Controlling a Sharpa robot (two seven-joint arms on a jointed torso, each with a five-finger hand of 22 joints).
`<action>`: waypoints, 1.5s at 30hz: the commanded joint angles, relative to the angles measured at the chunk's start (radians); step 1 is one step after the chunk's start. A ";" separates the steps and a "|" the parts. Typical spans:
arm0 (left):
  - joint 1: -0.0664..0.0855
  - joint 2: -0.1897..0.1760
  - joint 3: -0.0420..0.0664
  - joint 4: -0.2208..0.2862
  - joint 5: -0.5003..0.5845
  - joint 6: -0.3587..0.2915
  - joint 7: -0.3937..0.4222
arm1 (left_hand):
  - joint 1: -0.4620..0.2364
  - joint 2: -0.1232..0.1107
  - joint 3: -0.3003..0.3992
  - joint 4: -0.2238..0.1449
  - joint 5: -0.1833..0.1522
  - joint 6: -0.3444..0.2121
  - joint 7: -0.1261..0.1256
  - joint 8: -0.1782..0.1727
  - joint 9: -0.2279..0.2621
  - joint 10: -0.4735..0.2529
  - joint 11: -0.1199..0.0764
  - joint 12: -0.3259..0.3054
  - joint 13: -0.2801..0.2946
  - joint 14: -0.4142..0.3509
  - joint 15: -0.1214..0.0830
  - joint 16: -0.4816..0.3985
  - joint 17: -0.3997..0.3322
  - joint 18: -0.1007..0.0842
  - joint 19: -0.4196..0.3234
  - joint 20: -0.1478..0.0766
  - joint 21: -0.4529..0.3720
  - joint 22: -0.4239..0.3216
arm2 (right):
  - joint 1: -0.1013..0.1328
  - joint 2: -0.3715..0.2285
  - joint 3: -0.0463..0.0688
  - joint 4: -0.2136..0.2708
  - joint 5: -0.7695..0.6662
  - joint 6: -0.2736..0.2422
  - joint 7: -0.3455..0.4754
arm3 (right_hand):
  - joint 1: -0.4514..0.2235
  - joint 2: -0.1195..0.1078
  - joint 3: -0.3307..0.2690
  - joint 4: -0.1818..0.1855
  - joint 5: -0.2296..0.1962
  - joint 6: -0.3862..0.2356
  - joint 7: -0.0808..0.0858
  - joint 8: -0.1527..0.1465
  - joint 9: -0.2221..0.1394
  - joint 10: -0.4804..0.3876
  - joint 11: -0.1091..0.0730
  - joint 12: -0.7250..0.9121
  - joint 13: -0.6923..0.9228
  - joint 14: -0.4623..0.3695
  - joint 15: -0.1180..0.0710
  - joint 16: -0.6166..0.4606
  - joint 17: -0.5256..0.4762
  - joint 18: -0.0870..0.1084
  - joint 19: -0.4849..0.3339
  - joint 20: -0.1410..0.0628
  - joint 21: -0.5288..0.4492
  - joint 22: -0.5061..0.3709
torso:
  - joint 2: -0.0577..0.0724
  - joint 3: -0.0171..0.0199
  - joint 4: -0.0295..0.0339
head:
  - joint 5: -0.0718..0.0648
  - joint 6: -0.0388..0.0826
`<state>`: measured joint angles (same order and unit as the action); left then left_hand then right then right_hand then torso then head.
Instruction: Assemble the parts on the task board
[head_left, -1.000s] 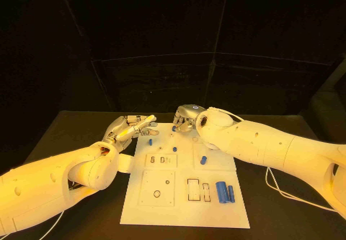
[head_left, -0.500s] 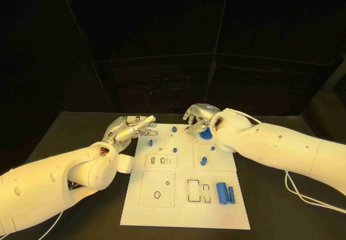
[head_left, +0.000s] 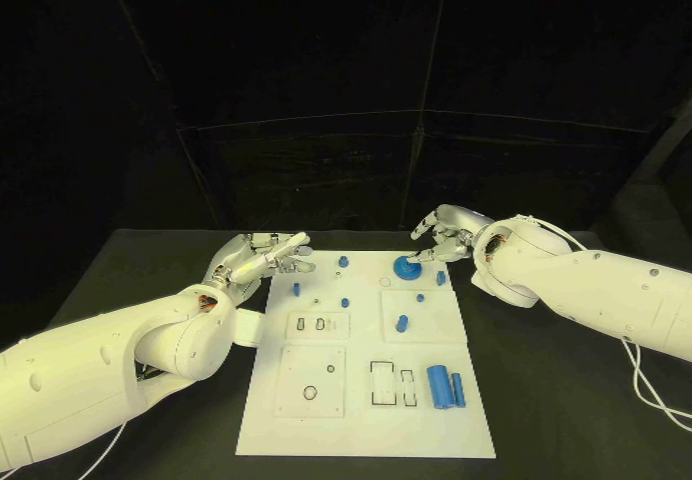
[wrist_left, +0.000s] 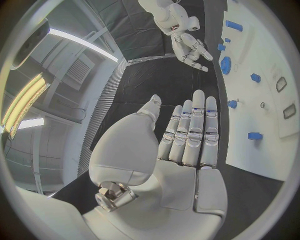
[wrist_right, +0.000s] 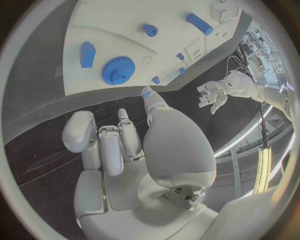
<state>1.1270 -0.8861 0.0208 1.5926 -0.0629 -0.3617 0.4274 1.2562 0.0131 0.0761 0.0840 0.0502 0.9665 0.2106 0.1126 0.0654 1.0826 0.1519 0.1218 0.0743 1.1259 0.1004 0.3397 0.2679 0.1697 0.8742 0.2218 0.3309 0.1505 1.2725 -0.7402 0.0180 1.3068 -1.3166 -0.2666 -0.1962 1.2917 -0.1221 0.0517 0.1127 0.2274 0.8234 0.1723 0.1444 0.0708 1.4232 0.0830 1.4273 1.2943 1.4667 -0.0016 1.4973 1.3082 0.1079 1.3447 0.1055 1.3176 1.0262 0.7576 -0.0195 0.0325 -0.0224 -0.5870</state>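
The white task board lies in the middle of the black table. A blue gear sits flat at the board's far right, also seen in the right wrist view. My right hand hovers just right of and beyond the gear, holding nothing, its fingers loosely bent and apart. My left hand hangs off the board's far left corner, its straight fingers side by side and its thumb apart, empty. Small blue pegs and a blue oblong piece stand on the board's far half.
Two blue cylinders lie side by side at the board's near right, next to two upright rectangular slots. A square plate with an oval hole is at near left. A white cable trails on the table at right.
My right hand has moved right, off the board's far end, letting go of a small blue peg, and the blue gear now lies uncovered there. The left hand has stayed put.
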 joint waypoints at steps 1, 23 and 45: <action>0.001 0.005 0.000 -0.005 -0.009 0.019 0.000 | 0.003 0.008 0.000 -0.007 0.002 0.002 0.006 -0.004 0.000 -0.003 0.007 -0.007 -0.002 -0.004 0.006 -0.006 0.001 0.013 0.002 0.003 -0.005 -0.001 | 0.002 0.007 0.001 -0.011 0.005 0.099 -0.057 | 0.024 -0.007 -0.027 0.023 -0.002 -0.028 0.008 0.005 -0.002 0.042 0.009 0.054 0.106 0.084 0.008 0.022 0.151 -0.016 0.027 0.005 0.032 0.056 | 0.002 0.0012 0.0003 | -0.002 -0.002; 0.001 0.017 0.000 -0.017 -0.009 0.022 -0.001 | 0.004 0.009 0.001 -0.008 0.002 0.003 0.006 -0.004 0.000 -0.002 0.006 -0.007 -0.001 -0.004 0.006 -0.007 0.002 0.013 0.002 0.003 -0.005 -0.001 | 0.001 0.080 0.001 -0.082 -0.078 0.184 -0.084 | 0.094 0.031 -0.008 0.028 0.015 -0.032 0.008 0.040 0.003 0.072 0.010 0.087 0.166 0.089 0.015 0.043 0.189 -0.028 0.054 0.011 0.078 0.133 | 0.000 -0.0032 0.0036 | -0.010 -0.012; 0.001 0.018 0.000 -0.020 -0.009 0.024 -0.003 | 0.005 0.010 0.001 -0.009 0.002 0.003 0.005 -0.004 0.000 -0.002 0.006 -0.008 -0.001 -0.004 0.006 -0.008 0.003 0.013 0.002 0.003 -0.006 -0.002 | -0.001 0.100 0.001 -0.101 -0.085 0.219 -0.081 | 0.103 0.047 0.008 0.008 0.003 -0.014 0.003 0.057 0.004 0.072 0.006 0.088 0.168 0.089 0.012 0.044 0.191 -0.029 0.056 0.008 0.085 0.145 | 0.001 -0.0018 0.0030 | -0.009 -0.019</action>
<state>1.1266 -0.8696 0.0205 1.5727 -0.0630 -0.3537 0.4255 1.2584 0.0153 0.0790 0.0811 0.0502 0.9665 0.2106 0.1127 0.0655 1.0827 0.1519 0.1177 0.0744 1.1259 0.1004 0.3362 0.2696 0.1696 0.8742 0.2218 0.3309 0.1497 1.2714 -0.6423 0.0193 1.2055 -1.3949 -0.0663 -0.2790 1.3896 -0.0812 0.0574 0.1244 0.2329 0.8037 0.1752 0.1975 0.0731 1.4638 0.0922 1.5134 1.3078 1.4669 0.0090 1.5361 1.3077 0.0928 1.3922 0.1142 1.4008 1.1697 0.7580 -0.0214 0.0345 -0.0313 -0.6058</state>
